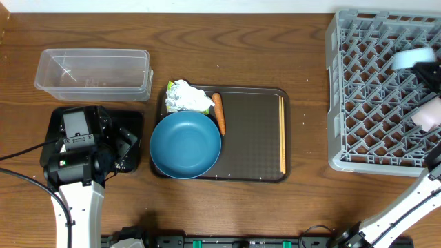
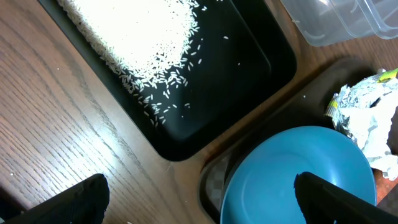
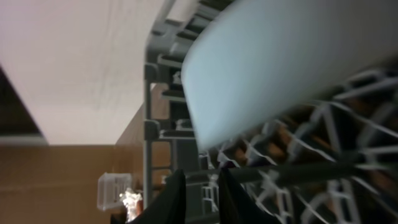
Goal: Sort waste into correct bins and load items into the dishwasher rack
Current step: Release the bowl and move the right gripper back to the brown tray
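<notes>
The large blue bowl (image 1: 186,145) sits on the brown serving tray (image 1: 255,138), with the crumpled wrapper (image 1: 186,96), the carrot (image 1: 218,112) and the chopsticks (image 1: 282,134). My left gripper (image 1: 126,146) is open and empty, hovering between the black tray (image 1: 134,118) and the bowl. Its wrist view shows rice (image 2: 137,37) in the black tray (image 2: 249,93), the bowl (image 2: 292,180) and the wrapper (image 2: 367,118). My right gripper (image 1: 426,69) is over the grey rack (image 1: 372,89), next to a light-blue dish (image 1: 411,56). Its fingers (image 3: 201,186) are nearly closed with nothing between them, below the dish (image 3: 280,62).
The clear tub (image 1: 93,72) stands at the back left, and its corner shows in the left wrist view (image 2: 342,22). The left arm's body covers most of the black tray in the overhead view. A pale object (image 1: 427,114) lies over the rack's right side; I cannot identify it.
</notes>
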`<move>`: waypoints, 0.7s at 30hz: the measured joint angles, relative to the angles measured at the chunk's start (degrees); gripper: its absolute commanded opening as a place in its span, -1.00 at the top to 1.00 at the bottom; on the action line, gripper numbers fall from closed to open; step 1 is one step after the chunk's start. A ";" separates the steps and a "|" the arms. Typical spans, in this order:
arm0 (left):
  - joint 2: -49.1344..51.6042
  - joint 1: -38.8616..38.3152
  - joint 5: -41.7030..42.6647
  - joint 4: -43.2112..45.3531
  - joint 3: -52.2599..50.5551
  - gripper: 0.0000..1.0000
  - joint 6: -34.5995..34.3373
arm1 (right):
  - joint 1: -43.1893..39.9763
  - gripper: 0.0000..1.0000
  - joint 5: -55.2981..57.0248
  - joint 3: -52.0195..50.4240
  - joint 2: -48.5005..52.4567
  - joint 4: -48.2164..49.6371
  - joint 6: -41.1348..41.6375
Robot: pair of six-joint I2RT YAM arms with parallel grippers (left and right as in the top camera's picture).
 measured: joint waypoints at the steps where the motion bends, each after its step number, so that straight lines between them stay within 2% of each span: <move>1: 0.00 0.00 0.00 0.00 0.00 -0.96 -0.02 | -0.39 0.53 0.57 0.00 -0.09 -0.26 0.07; 7: 0.00 0.00 0.00 0.00 0.00 -0.96 0.00 | -1.05 0.37 10.45 -0.66 -5.49 -2.69 2.08; 12: 0.00 0.00 0.00 0.00 0.00 -0.96 -0.02 | -0.52 0.36 17.70 -0.72 -18.71 -3.17 5.05; 16: 0.00 0.00 0.00 0.00 0.00 -0.96 0.00 | 1.42 0.27 19.50 -0.46 -29.90 -3.26 7.50; 18: 0.00 0.00 0.00 0.00 0.00 -0.96 0.00 | 3.63 -0.04 19.80 -0.22 -34.42 -3.67 8.39; 21: 0.00 0.00 -0.02 0.02 0.00 -0.96 -0.02 | 8.50 -0.08 20.06 -0.15 -38.82 -4.92 9.09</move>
